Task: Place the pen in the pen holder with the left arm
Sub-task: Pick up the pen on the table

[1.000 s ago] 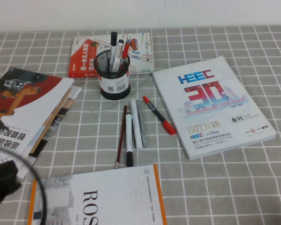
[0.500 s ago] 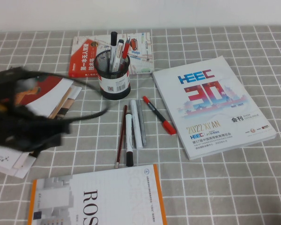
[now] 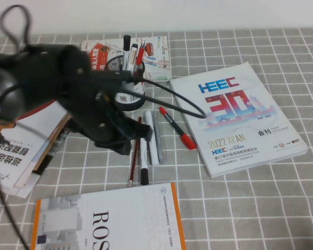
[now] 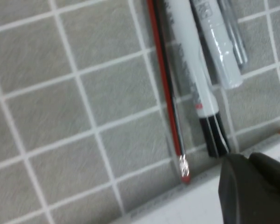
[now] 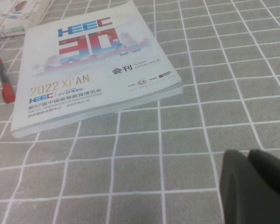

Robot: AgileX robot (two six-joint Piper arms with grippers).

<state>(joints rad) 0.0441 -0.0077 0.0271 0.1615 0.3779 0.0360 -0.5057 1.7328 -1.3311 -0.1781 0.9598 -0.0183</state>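
Pen (image 3: 135, 152): lying flat on the counter (image 3: 261, 208), untouched, near of the pen holder (image 3: 126, 86) and leftmost in a small row of writing tools. Nothing of the task is done yet as far as I can see; grasp, lift, carry and drop are all left.

Largest to smallest:

- Left arm (image 3: 68, 88) fills the left-centre of the high view, cables looping over it, and partly covers the holder.
- HEEC catalogue (image 3: 237, 117) lies to the right, well apart from the work; the ROS book (image 3: 109, 219) lies near, just beyond the pen's near end.
- Left gripper (image 3: 126, 136) hangs low just left of the pen. Its wrist view looks straight down on the pen (image 4: 167, 93) and the white marker (image 4: 191, 60) beside it. Jaws: I cannot tell whether they are spread or pressed together; nothing appears to be held.
- Right gripper (image 5: 254, 186) is out of the high view, and its wrist view shows it over bare counter near the catalogue. Jaws: cannot tell.
- Pen holder stands far of the row, already holding several pens.
- White marker (image 3: 144, 151) lies tight against the pen, so I judge a clean pinch will be fiddly.
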